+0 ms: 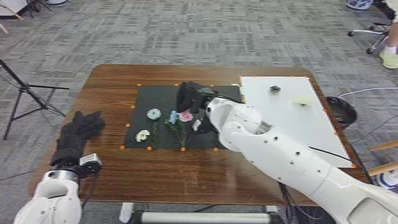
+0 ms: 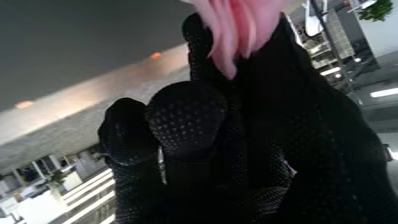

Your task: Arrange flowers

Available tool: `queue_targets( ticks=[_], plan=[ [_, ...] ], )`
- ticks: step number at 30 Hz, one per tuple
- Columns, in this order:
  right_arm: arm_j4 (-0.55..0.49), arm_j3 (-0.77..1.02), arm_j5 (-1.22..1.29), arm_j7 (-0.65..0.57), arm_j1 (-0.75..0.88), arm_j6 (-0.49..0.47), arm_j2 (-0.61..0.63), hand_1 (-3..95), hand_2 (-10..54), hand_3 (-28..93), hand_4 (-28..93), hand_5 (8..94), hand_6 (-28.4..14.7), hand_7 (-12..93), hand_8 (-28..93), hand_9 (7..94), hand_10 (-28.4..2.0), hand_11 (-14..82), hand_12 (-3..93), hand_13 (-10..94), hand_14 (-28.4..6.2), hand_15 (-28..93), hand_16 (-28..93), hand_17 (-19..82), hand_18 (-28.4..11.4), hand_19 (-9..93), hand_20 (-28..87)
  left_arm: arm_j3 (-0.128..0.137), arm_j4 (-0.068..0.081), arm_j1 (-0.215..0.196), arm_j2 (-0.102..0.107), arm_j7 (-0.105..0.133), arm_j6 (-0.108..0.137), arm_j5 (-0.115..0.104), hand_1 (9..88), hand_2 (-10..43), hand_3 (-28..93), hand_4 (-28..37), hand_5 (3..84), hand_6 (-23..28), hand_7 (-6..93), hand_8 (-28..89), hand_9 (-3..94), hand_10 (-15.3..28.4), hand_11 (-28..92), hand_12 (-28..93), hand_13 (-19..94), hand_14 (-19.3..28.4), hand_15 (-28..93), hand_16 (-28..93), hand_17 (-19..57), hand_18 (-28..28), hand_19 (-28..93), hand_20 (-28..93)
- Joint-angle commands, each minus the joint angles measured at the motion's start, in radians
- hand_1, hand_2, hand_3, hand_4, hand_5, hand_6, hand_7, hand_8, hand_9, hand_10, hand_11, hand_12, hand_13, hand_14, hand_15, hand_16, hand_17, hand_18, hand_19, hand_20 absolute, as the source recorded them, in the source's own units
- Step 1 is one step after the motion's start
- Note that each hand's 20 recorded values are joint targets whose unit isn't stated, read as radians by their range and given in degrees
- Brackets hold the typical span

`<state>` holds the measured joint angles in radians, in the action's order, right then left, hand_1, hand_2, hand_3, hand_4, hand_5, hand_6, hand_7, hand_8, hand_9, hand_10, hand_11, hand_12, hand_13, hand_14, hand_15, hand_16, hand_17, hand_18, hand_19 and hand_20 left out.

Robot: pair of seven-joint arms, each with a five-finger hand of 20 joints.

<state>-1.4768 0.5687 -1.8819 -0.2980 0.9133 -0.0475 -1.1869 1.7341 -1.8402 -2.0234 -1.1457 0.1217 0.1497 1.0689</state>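
My right hand (image 1: 189, 96) is over the upper middle of the dark mat (image 1: 160, 93), just above the pink flower (image 1: 186, 116). In the right wrist view, the hand (image 2: 258, 107) has pink petals (image 2: 235, 27) pinched at its fingertips, with other fingers bent below. Left of the pink bloom on the mat are a light blue flower (image 1: 174, 118), a pale blue-white flower (image 1: 154, 114) and a white flower (image 1: 143, 135). The wrist camera sits close under the right arm. My left hand (image 1: 82, 129) rests at the table's left side, its fingers relaxed.
A white board (image 1: 282, 117) covers the table's right side, with a small dark object (image 1: 275, 89) and a pale yellow block (image 1: 303, 101) on it. A dark bin (image 1: 342, 111) stands beyond the right edge. A tripod (image 1: 27, 87) stands left of the table.
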Motion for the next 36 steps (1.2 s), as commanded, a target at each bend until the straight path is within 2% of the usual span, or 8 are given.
queue_targets(
  ticks=[1,6,15,23,24,29,34,36],
  plan=[
    [0.008,-0.004,-0.025,-0.009,0.01,-0.007,-0.001,61.5,-8.8,54,-16,78.0,1.6,19,7,84.8,-11.6,9.8,35.7,81,-5.5,64,36,48,-19.8,89,56,-0.008,0.012,-0.004,-0.007,-0.026,-0.023,0.005,19.1,14.0,57,-28.3,49.6,4.7,11.7,-6,47.1,15.2,21,12,37,19.2,22,2,4.0,14.0,16,18],
    [0.005,0.007,-0.01,-0.017,0.009,-0.033,0.001,60.5,-8.0,53,-14,76.4,1.9,20,6,82.5,-11.2,8.0,32.8,80,-5.8,63,36,47,-19.9,88,56,-0.012,0.015,0.003,-0.005,-0.03,-0.03,0.007,19.0,14.0,57,-28.3,49.6,4.7,11.8,-6,47.0,15.2,21,12,37,19.3,22,2,3.9,14.1,16,18],
    [-0.006,0.01,0.0,-0.032,-0.012,-0.056,0.015,53.6,-8.5,54,-12,68.0,1.2,18,5,70.2,-13.3,15.1,18.9,78,-6.7,64,34,45,-20.4,88,56,-0.012,0.013,0.003,-0.004,-0.031,-0.028,0.007,18.9,14.0,57,-28.3,49.4,4.7,11.9,-6,47.0,15.3,21,12,37,19.5,22,2,3.7,14.3,16,18],
    [-0.035,0.019,-0.005,-0.019,-0.064,-0.064,0.06,46.1,-8.6,63,-13,61.7,2.0,16,-5,64.3,-14.7,11.5,17.5,77,-7.1,65,34,45,-20.9,89,55,-0.009,0.007,-0.006,-0.004,-0.025,-0.022,0.004,19.0,14.0,57,-28.3,49.4,4.6,11.9,-6,47.0,15.3,21,12,37,19.5,22,2,3.7,14.3,16,18],
    [-0.044,0.028,-0.011,-0.015,-0.072,-0.068,0.072,45.0,-8.8,64,-13,60.7,2.3,16,-9,62.9,-14.9,10.9,17.4,77,-7.2,65,33,44,-21.0,89,55,-0.01,0.006,-0.007,-0.003,-0.024,-0.021,0.003,18.9,14.0,57,-28.3,49.4,4.6,11.9,-6,47.0,15.3,21,12,37,19.5,22,2,3.7,14.3,16,18],
    [-0.102,0.092,-0.101,0.033,-0.092,-0.094,0.186,42.0,-9.4,65,-13,56.4,1.6,15,-10,58.8,-15.4,8.7,17.4,74,-8.8,64,33,42,-21.4,87,55,-0.005,0.001,-0.012,-0.005,-0.022,-0.017,0.003,19.1,14.0,57,-28.3,49.4,4.6,11.9,-6,47.1,15.2,21,12,37,19.6,22,2,3.7,14.3,16,18],
    [-0.131,0.194,-0.176,0.015,-0.058,-0.106,0.321,37.3,-9.5,64,-12,46.8,-0.3,12,-8,49.4,-16.8,6.3,17.8,68,-10.9,61,31,37,-22.5,81,56,0.002,-0.002,-0.018,-0.004,-0.023,-0.008,0.001,19.0,14.0,57,-28.3,49.4,4.6,11.9,-6,47.0,15.2,21,12,37,19.5,22,2,3.6,14.4,16,18],
    [-0.12,0.237,-0.239,0.016,-0.029,-0.104,0.367,35.1,-9.5,64,-12,42.8,-1.3,10,-7,44.5,-17.6,5.0,17.3,68,-11.2,61,30,37,-22.7,81,56,0.006,-0.006,-0.026,-0.005,-0.025,-0.005,0.0,19.2,14.1,57,-28.3,49.4,4.6,11.6,-6,47.0,15.2,21,12,38,19.6,23,2,4.4,15.4,22,21]
  ],
)
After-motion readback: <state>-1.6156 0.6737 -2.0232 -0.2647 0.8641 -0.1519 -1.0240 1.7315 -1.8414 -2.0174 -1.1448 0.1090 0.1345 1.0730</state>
